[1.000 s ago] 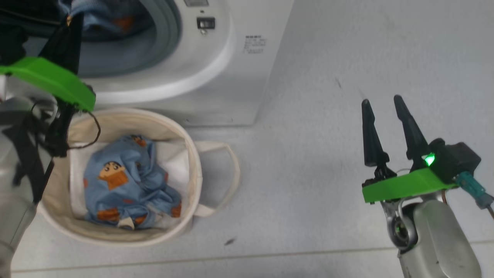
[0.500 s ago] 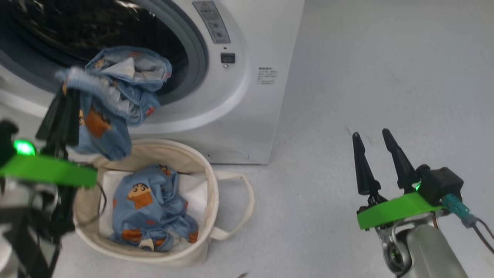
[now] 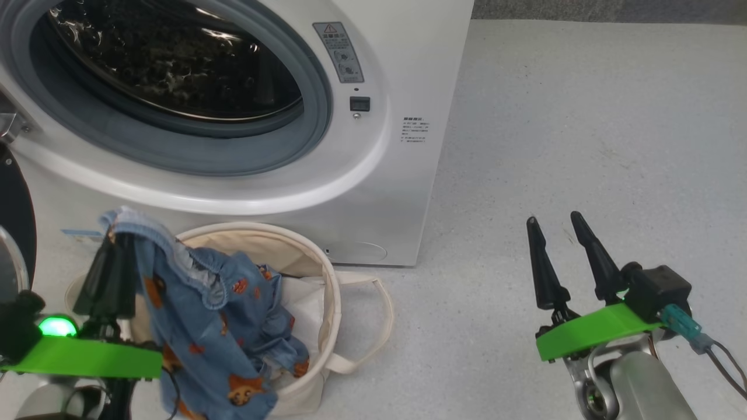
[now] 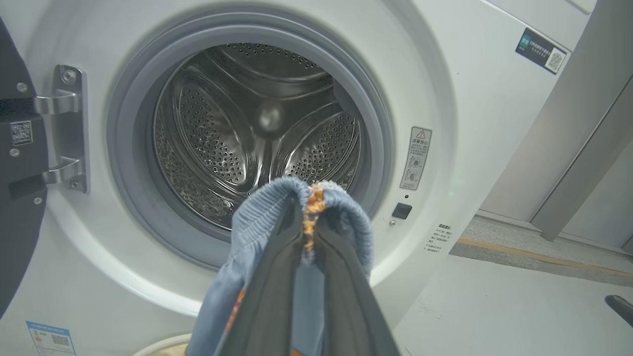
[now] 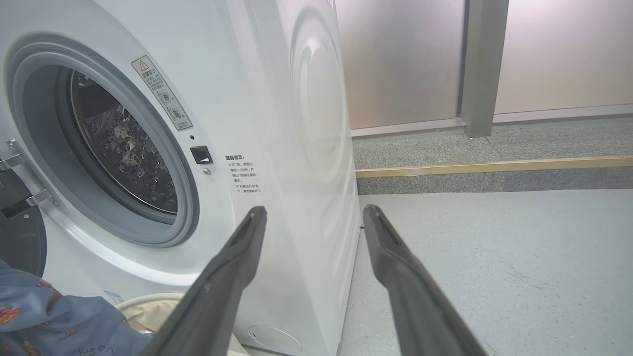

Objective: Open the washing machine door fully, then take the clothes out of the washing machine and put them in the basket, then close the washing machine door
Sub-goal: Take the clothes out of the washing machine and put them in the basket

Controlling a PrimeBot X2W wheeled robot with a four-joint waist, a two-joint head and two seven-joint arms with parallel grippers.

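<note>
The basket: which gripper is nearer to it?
Left. The left gripper holds the clothes over the left rim of the basket; the right gripper is far to its right.

The clothes are showing blue with orange-brown bears. The basket is looking cream. The washing machine is shining white, with a grey ring.

Left gripper: low at left, fingers upright and pressed together, pinching a fold of the clothes. Right gripper: low at right, fingers spread wide, tips up, holding nothing. Pale right forearm below a green wrist bracket.
</note>
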